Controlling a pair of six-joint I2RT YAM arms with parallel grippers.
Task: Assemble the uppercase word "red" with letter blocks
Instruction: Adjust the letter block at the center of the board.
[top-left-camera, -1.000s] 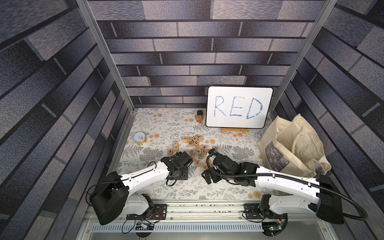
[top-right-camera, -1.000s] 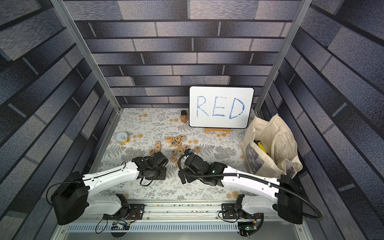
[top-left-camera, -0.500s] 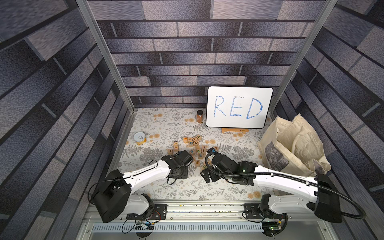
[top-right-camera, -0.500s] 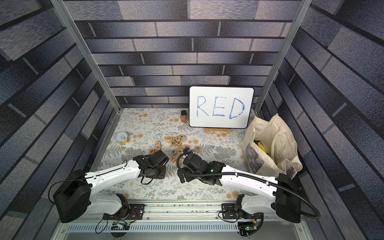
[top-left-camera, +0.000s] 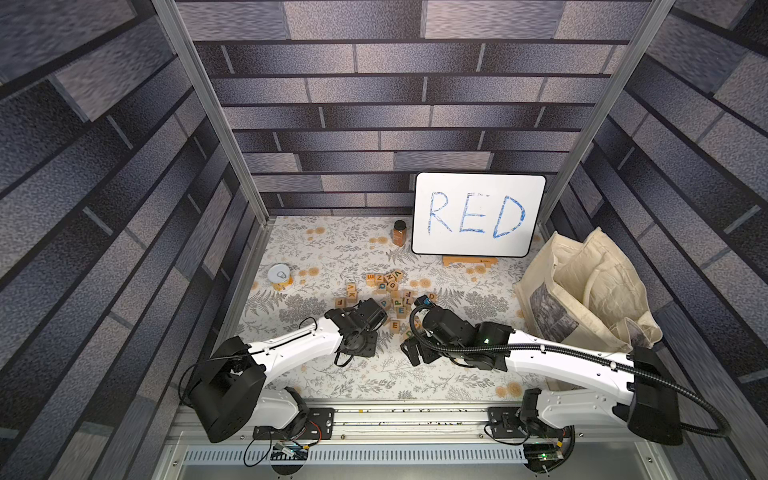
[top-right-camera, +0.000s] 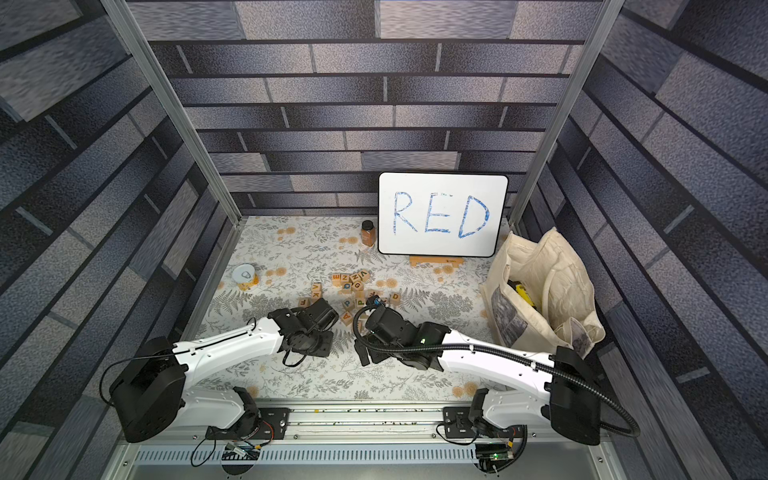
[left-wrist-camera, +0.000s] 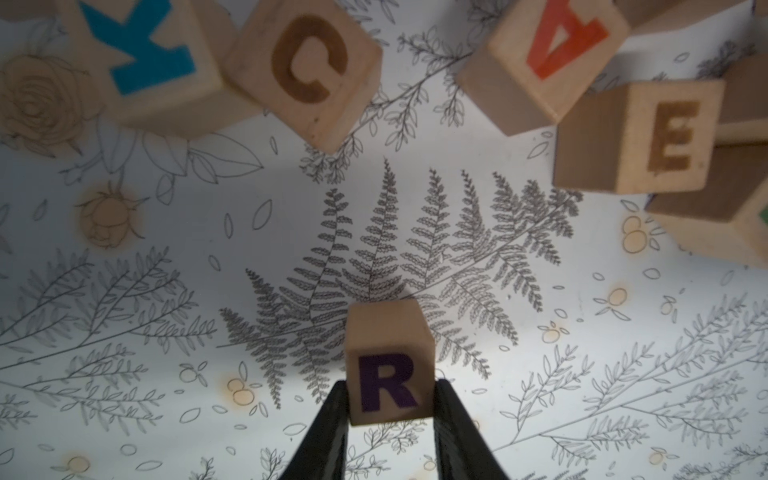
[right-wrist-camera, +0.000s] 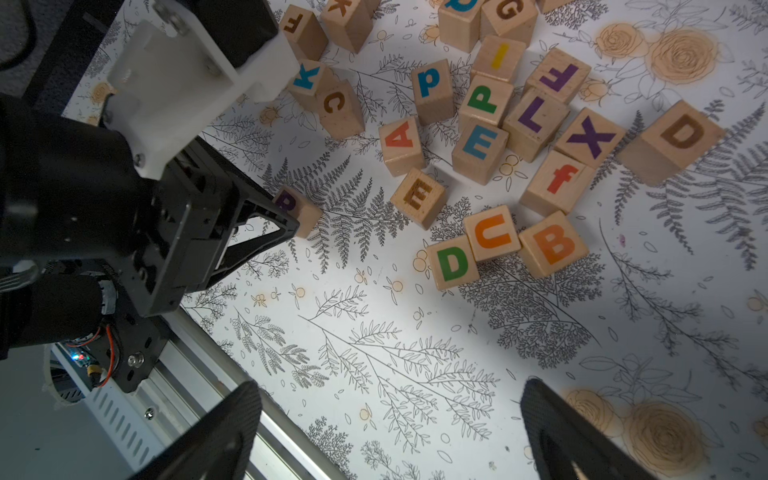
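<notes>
**Stage: first letter grasped.** Nearest the front edge of the tabletop (top-left-camera: 457, 374), the right gripper (right-wrist-camera: 388, 386) hangs with its jaws spread wide and holds nothing. Just beyond it, the left gripper (left-wrist-camera: 390, 384) is clamped on the R block (left-wrist-camera: 388, 361). Its matte black fingers press two opposite side faces, and the dark-purple letter faces the wrist camera. Whether the cube is clear of the surface cannot be told. No row is laid out yet.

Farther in lies the heap of letter blocks (top-left-camera: 390, 295). The green D block (right-wrist-camera: 453, 262) sits at the heap's near fringe, touching an orange U cube (right-wrist-camera: 492, 232). The blue E block (right-wrist-camera: 480, 149) lies deeper, hemmed in by neighbours. All the cubes are pale, smooth wood with crisp edges and coloured letters. The tabletop has a white print of ferns and roses. At its far edge stands the white board (top-left-camera: 478, 214).
</notes>
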